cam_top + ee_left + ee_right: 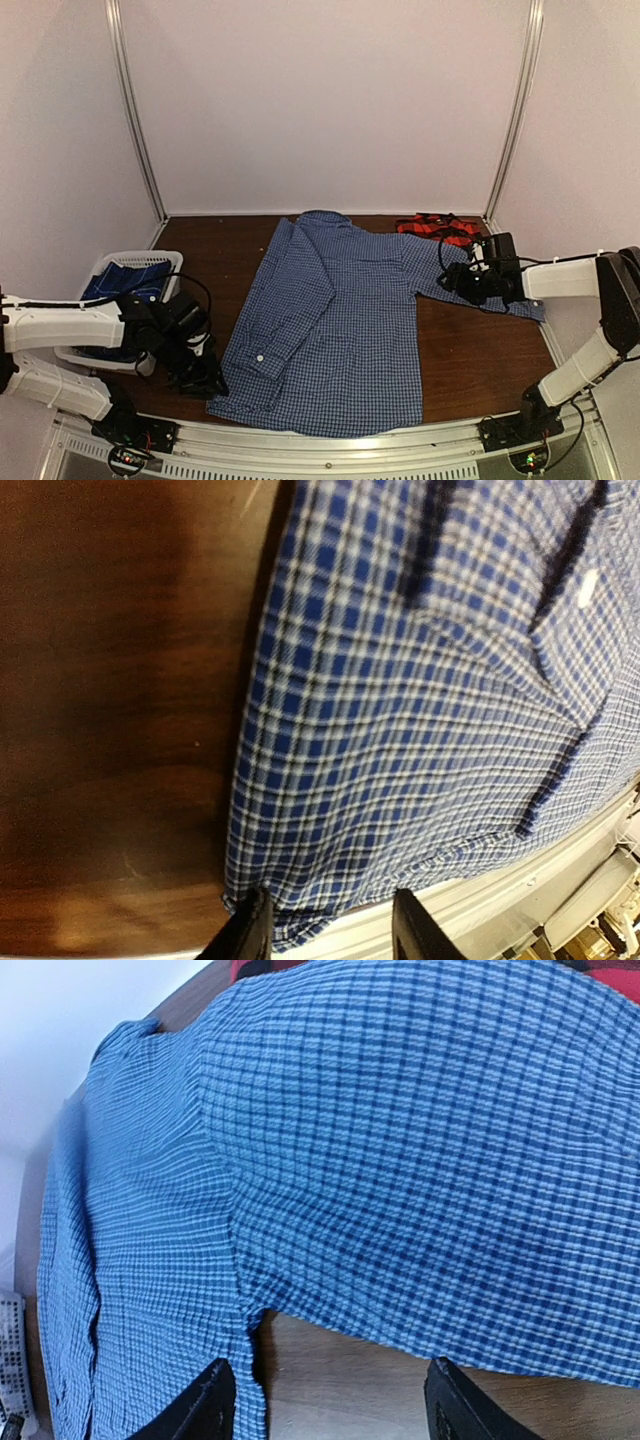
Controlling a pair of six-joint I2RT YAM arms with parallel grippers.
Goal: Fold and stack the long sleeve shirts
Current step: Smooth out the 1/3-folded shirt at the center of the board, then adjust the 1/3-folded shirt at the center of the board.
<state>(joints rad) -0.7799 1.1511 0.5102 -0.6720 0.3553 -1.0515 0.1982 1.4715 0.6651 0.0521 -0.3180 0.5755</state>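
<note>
The blue-and-white gingham shirt lies spread on the brown table, its left sleeve folded in and its right sleeve stretched to the right. My left gripper is open and empty at the shirt's near-left hem corner; in the left wrist view its jaws straddle that corner of the cloth. My right gripper is open and empty just above the right sleeve; in the right wrist view it hovers over the armpit and sleeve. The red-and-black plaid shirt lies folded at the back right. The darker blue plaid shirt sits in a basket.
A white mesh basket stands at the left, beside my left arm. A metal rail runs along the near table edge. White walls enclose the back and sides.
</note>
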